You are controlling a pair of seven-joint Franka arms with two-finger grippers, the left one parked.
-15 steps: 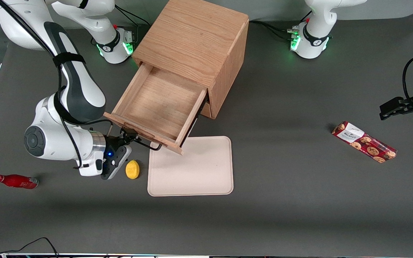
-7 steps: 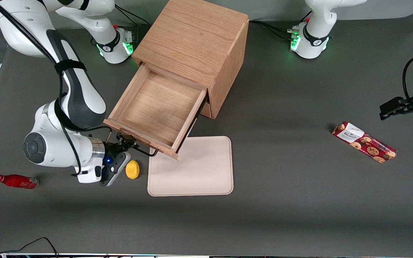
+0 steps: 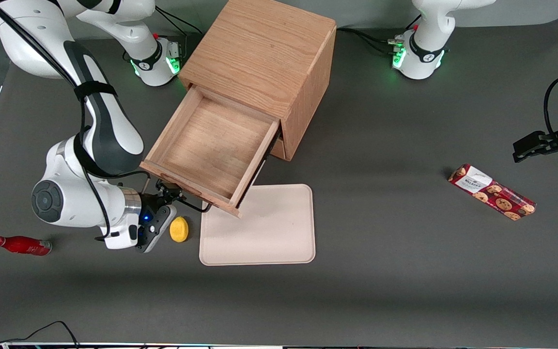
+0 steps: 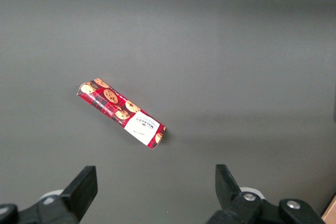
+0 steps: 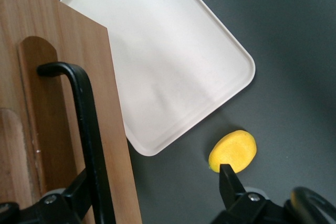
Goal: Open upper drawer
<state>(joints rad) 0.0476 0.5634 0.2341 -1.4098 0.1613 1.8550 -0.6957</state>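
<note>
Gripper [image 3: 170,190]: fingers spread wide, gripping nothing, one finger beside wire handle [image 5: 86,129] of upper drawer [image 3: 206,145], which is pulled well out of cabinet [image 3: 264,53], w/ front over cream tray [image 3: 259,228]; lemon [image 3: 178,229] just beside gripper.

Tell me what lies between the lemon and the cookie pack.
In the front view, the cream tray lies between the lemon and the cookie pack, then bare table. The gripper is open around the upper drawer's handle.

place: robot lab | evidence: bench-mounted arm bases [image 3: 155,60], grey matted table [image 3: 405,271], loose cables [image 3: 41,332]
</note>
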